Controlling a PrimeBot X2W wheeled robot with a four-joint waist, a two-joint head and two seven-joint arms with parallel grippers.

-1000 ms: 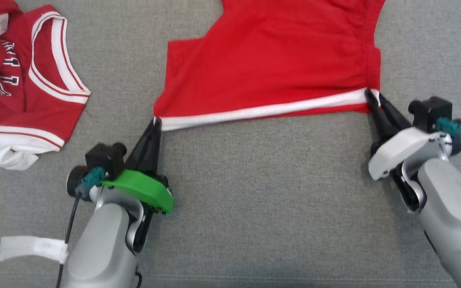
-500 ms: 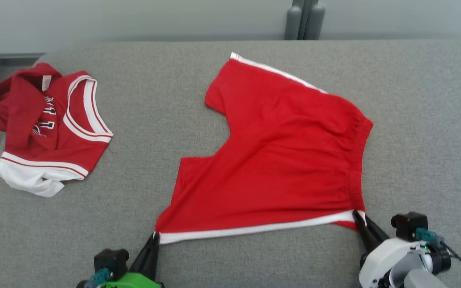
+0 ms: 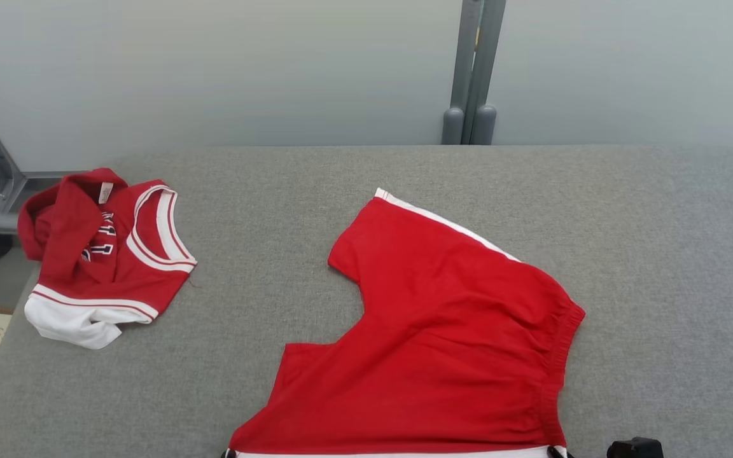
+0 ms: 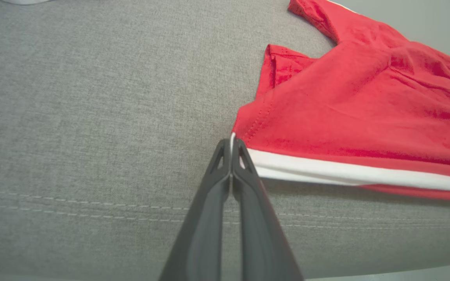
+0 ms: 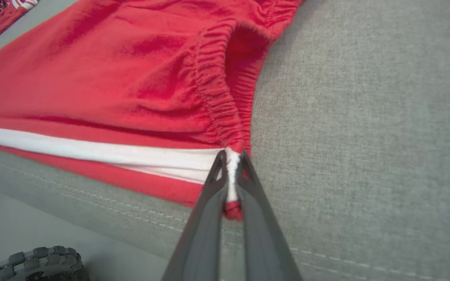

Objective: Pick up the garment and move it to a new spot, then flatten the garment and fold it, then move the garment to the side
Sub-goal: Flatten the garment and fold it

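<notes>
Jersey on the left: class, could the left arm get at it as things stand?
Probably not yet: the left gripper is shut on a corner of the shorts. Otherwise nothing stands between it and the jersey.

Bright and even throughout, soft overhead light with a cool, slightly washed cast. In the head view, sharp across the weave of the grey fabric surface [image 3: 277, 210] and the red shorts [image 3: 443, 356], faintly hazy toward the pale wall [image 3: 214, 63] behind. In the left wrist view, a soft shadow band under the lifted white-striped hem, darkest just right of the left gripper [image 4: 231, 143]; fingers [image 4: 209, 218] smeared and out of focus toward the bottom edge, seam lines bowed by the wide lens. In the right wrist view, deep shade inside the waistband opening, saturated red flattening the folds, right gripper [image 5: 231, 157] crisp at the tips, blurred lower down, corners softened.
</notes>
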